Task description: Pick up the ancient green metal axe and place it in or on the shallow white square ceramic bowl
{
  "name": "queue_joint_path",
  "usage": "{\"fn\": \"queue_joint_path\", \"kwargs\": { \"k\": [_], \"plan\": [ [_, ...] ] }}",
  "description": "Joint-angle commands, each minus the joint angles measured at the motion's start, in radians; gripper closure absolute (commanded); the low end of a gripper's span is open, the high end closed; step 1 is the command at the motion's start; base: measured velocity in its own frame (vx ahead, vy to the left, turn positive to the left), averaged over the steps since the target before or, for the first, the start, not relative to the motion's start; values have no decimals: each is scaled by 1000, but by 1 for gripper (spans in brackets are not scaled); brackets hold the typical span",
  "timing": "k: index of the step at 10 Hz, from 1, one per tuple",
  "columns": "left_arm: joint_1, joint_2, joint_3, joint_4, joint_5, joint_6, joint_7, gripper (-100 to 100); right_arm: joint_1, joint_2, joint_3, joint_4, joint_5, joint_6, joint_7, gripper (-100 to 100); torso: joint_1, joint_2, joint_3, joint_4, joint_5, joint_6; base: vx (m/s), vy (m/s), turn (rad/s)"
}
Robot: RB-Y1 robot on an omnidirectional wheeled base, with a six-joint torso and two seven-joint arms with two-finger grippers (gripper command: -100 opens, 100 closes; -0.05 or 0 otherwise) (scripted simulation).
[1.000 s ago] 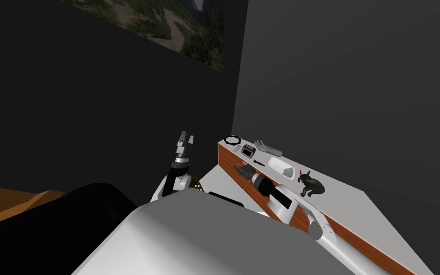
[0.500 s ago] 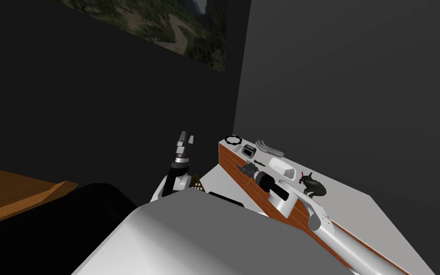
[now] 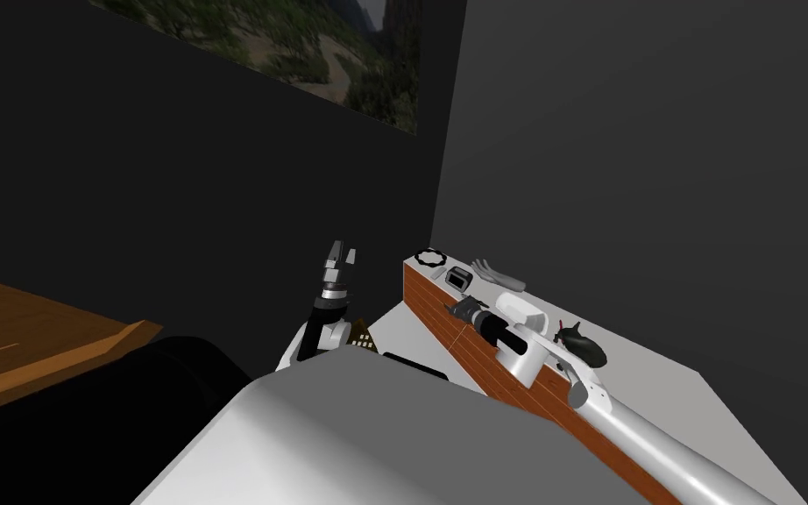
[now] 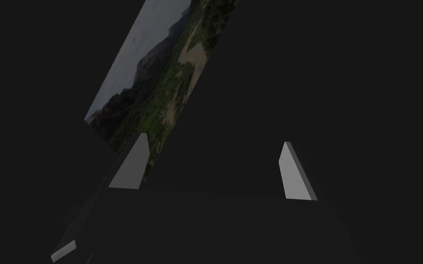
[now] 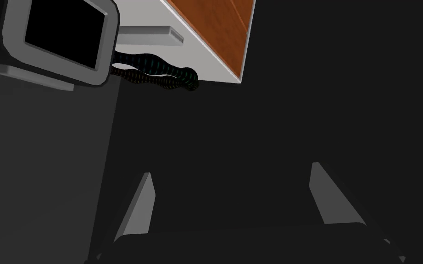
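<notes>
My right arm reaches forward along the reddish-brown front of the tabletop (image 3: 656,386). The right claw (image 3: 462,307) is at the front edge of the white top, just beside the far end of the shallow white bowl (image 3: 523,309). It is released, its fingers standing wide apart in the right wrist view. The left claw (image 3: 341,250) is raised to the left of the tabletop and points upward, also released, with its fingers well apart. Farther left lies a brown wooden surface (image 3: 34,337).

On the white top, a dark rounded lump (image 3: 584,348) with a red speck sits close against my right forearm. Next along is the bowl, which shows plain white inside. Beyond the right claw stands a grey-framed box (image 3: 457,278) with a black face, and a pale grey glove-like shape (image 3: 499,273) lies beside it, nearer the wall. A short grey bar (image 5: 148,31) lies between the box and a dark wavy ring (image 3: 428,258), which sits at the far corner and slightly overhangs it.

The light is dim, and I cannot tell which of these dark shapes is the axe; the lump may be it.

Behind the tabletop, two dark walls meet in a corner. A landscape picture (image 3: 306,53) hangs on the left wall.
</notes>
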Motion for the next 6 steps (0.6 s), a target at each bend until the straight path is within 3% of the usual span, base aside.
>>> {"fn": "queue_joint_path", "kwargs": {
  "k": [1,4,5,6],
  "plan": [
    [0,0,0,0,0,0,0,0,-5,-1,0,11,2,40,39,-100,0,0,0,0,0,0,14,-18,26],
    [0,0,0,0,0,0,0,0,-35,-16,4,51,-16,116,121,-100,1,0,0,0,0,0,23,-14,45],
    [0,0,0,0,0,0,0,0,-35,-16,4,51,-16,128,125,-100,1,-1,-1,0,0,0,25,-10,36],
    [0,0,0,0,0,0,0,0,-48,-21,7,73,-28,164,166,-100,1,-1,-1,0,0,0,37,-7,70]
  ]
}}
